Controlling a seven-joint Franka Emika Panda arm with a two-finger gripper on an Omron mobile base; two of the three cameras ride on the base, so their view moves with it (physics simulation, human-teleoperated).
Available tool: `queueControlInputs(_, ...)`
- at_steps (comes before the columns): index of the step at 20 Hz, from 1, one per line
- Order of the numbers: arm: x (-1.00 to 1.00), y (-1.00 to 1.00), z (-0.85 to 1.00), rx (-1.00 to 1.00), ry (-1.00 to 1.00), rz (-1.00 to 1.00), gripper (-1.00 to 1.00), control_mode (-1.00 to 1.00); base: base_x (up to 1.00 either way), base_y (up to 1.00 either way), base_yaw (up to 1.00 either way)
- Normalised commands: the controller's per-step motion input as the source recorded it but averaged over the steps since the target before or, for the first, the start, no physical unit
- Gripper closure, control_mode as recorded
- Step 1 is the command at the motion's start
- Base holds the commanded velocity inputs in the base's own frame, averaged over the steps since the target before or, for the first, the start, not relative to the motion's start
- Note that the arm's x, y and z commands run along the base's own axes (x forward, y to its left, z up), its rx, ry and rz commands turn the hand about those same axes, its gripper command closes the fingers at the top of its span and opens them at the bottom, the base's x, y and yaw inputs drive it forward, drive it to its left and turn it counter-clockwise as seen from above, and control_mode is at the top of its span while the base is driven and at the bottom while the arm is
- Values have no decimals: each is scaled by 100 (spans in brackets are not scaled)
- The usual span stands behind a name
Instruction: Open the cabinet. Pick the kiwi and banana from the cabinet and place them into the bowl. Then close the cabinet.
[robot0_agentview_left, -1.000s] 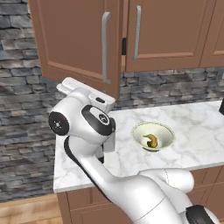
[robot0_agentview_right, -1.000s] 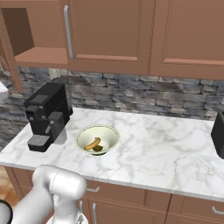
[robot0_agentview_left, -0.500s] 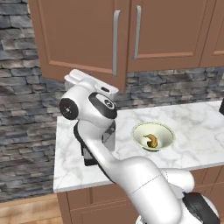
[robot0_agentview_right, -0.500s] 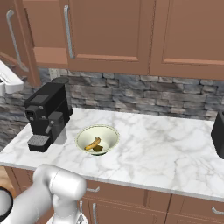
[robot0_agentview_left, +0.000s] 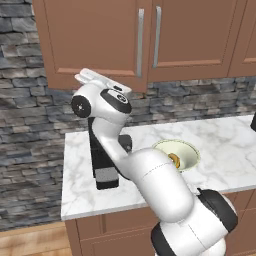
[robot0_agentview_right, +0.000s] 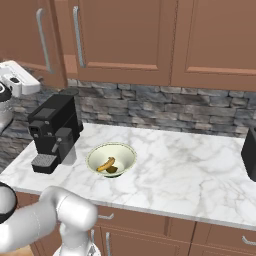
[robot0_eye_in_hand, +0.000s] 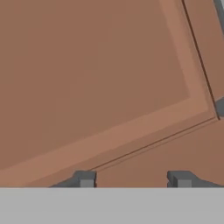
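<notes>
The cabinet (robot0_agentview_left: 100, 35) has its right door shut. Its left door (robot0_agentview_right: 25, 35) is swung almost flush, with the silver handles (robot0_agentview_left: 140, 44) side by side. My gripper (robot0_eye_in_hand: 133, 179) faces the left door's brown panel (robot0_eye_in_hand: 96, 78) close up. Its fingertips (robot0_eye_in_hand: 85, 179) stand apart with nothing between them, so it is open. The white hand (robot0_agentview_left: 102, 81) sits at the left door's lower edge. On the counter the pale bowl (robot0_agentview_right: 95, 155) holds the banana (robot0_agentview_right: 106, 164) and the darker kiwi (robot0_agentview_right: 113, 170). The bowl (robot0_agentview_left: 162, 146) also shows beside my arm.
A black coffee machine (robot0_agentview_right: 52, 130) stands left of the bowl, under my hand and partly behind my arm. A dark appliance (robot0_agentview_right: 250, 152) sits at the counter's right end. A stone backsplash (robot0_agentview_right: 160, 107) runs behind the marble counter (robot0_agentview_right: 190, 170).
The left cabinet door has swung from wide open to almost shut. My hand has followed it in toward the cabinet front. The bowl and fruit have stayed put.
</notes>
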Motion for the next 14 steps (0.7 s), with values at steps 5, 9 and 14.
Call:
queueControlInputs(5, 85, 0, -15, 0, 0, 0, -100, -100, 0, 0, 0)
queueControlInputs(9, 81, 0, -12, 0, 0, 0, -100, -100, 0, 0, 0)
queueControlInputs(14, 75, 0, -13, 0, 0, 0, -100, -100, 0, 0, 0)
